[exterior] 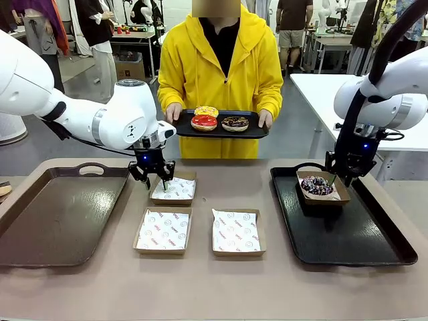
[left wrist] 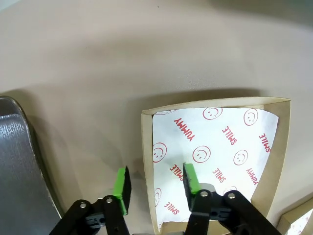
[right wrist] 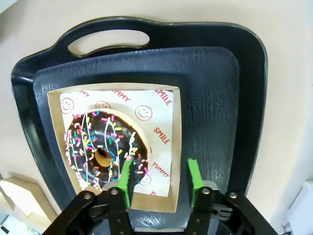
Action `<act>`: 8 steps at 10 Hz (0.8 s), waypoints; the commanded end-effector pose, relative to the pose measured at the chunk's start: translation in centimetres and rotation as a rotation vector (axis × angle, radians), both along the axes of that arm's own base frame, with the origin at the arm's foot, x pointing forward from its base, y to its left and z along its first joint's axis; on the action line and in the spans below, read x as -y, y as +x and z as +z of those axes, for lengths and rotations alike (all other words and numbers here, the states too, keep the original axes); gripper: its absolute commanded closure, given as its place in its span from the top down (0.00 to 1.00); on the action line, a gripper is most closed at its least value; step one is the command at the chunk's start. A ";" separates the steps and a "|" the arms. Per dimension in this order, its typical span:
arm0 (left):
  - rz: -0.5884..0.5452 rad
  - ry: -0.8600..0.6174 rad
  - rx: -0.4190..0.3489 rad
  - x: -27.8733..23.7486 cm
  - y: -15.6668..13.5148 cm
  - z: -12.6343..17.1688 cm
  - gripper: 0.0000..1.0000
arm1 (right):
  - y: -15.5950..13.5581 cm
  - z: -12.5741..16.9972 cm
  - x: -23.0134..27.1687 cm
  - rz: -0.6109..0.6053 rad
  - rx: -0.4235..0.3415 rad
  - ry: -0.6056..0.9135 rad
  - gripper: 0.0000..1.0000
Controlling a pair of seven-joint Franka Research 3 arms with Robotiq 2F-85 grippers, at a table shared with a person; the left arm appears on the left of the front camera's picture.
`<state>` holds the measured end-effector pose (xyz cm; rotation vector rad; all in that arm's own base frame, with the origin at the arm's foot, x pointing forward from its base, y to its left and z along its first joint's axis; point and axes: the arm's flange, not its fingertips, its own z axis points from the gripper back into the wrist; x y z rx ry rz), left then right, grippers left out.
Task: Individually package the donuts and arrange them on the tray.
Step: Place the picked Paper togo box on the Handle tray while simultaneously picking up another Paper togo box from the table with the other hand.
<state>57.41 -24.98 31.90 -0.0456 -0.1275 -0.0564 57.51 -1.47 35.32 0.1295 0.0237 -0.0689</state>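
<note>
A chocolate donut (exterior: 317, 185) with coloured sprinkles lies in a paper-lined box (exterior: 338, 195) at the back of the black tray (exterior: 348, 234) on the right. My right gripper (exterior: 338, 178) hovers just over that box, open. In the right wrist view its fingers (right wrist: 125, 178) straddle the box's side wall (right wrist: 176, 147) beside the donut (right wrist: 102, 147), without pinching it. My left gripper (exterior: 158, 179) is open over the left wall of an empty box (exterior: 175, 190); its pads (left wrist: 122, 183) stand either side of that wall (left wrist: 146, 161). The person holds a dark tray (exterior: 257, 131) bearing a yellow donut (exterior: 206, 111), a red donut (exterior: 204, 123) and a chocolate donut (exterior: 235, 124).
Two more empty lined boxes (exterior: 162, 230) (exterior: 235, 233) sit side by side in the middle of the table. A large brown tray (exterior: 60, 214) lies at the left, its edge (left wrist: 14, 171) close to my left gripper. The person stands at the far edge.
</note>
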 end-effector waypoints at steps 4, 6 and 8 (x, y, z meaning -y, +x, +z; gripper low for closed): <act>0.014 0.031 -0.005 0.4 0.3 0.1 0.00 | -0.3 0.2 0.5 0.005 -0.004 0.054 1.00; 0.014 0.033 -0.009 0.4 0.3 0.1 0.00 | -0.6 0.3 0.6 -0.001 -0.003 0.058 1.00; 0.016 0.033 -0.011 0.4 0.3 0.1 0.00 | -1.4 0.8 0.6 0.003 0.009 0.061 1.00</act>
